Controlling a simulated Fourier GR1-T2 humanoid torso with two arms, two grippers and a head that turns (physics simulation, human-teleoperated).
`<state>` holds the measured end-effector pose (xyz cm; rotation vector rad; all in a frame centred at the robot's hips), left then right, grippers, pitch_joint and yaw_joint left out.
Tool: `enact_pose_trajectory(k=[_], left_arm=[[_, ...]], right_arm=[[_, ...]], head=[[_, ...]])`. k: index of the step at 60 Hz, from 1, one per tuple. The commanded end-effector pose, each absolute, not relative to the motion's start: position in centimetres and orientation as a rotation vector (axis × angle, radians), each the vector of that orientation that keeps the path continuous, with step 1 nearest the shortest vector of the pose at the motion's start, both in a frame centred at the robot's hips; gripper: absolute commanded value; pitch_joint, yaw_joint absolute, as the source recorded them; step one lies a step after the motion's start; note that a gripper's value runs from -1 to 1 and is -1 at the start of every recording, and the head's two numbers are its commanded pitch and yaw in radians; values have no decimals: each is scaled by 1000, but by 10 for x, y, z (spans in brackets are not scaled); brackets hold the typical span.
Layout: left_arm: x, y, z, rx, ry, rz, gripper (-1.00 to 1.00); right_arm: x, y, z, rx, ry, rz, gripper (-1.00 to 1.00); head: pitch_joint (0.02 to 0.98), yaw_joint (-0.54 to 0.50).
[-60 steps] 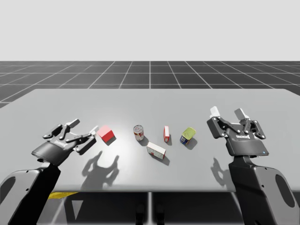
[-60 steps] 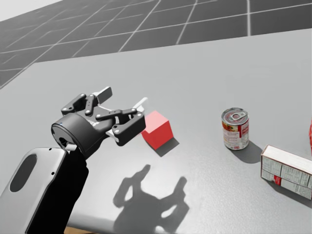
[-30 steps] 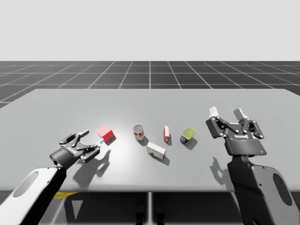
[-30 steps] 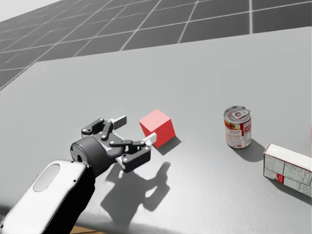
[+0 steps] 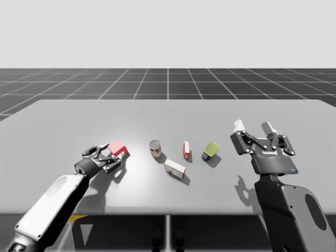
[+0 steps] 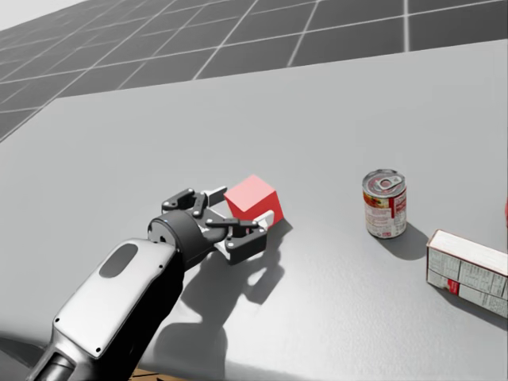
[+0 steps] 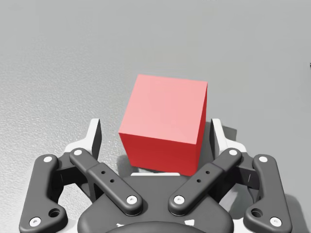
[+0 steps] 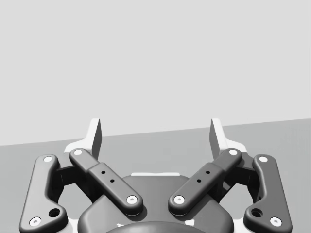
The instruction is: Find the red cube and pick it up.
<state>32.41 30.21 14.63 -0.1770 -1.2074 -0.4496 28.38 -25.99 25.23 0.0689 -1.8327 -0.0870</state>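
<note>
Grasp step: my left gripper (image 7: 155,135) is straddling the cube (image 7: 165,124), fingers standing wide beside it; next it needs closing, then lifting.

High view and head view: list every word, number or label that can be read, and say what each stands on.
No text is legible.
Red and white can: label print, too blurred.
White and red box lying flat: print too small.
Upright red and white box: too small.
Blue can with green lid: too small.
Right gripper: white mark on its back, too small.
Red cube: plain, no print.
</note>
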Motion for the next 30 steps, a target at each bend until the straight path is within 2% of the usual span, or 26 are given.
enact_pose_trajectory(k=[1, 8, 10, 11, 12, 13, 30], left_arm=[[337, 298, 140, -182, -1194, -427, -1000], [338, 296, 136, -197, -1182, -434, -1000], [338, 296, 135, -197, -1184, -442, -868], [336, 296, 136, -196, -1188, -440, -413], [336, 296, 134, -210, -1176, -438, 915], [336, 296, 133, -204, -1179, -441, 1000], [330, 293, 130, -230, -1174, -480, 1000]], right_arm=[[284, -260, 252, 70, -1833, -88, -1000], [284, -260, 252, 71, -1833, -89, -1000], [284, -260, 252, 71, -1833, -89, -1000], [284, -260, 252, 71, -1833, -89, -1000], [284, -261, 252, 71, -1833, -89, -1000], [284, -261, 252, 71, -1833, -89, -1000], [284, -261, 253, 72, -1832, -92, -1000]], head=[[759, 384], [759, 383], [758, 383], [757, 383], [756, 383], [755, 383], [701, 391]])
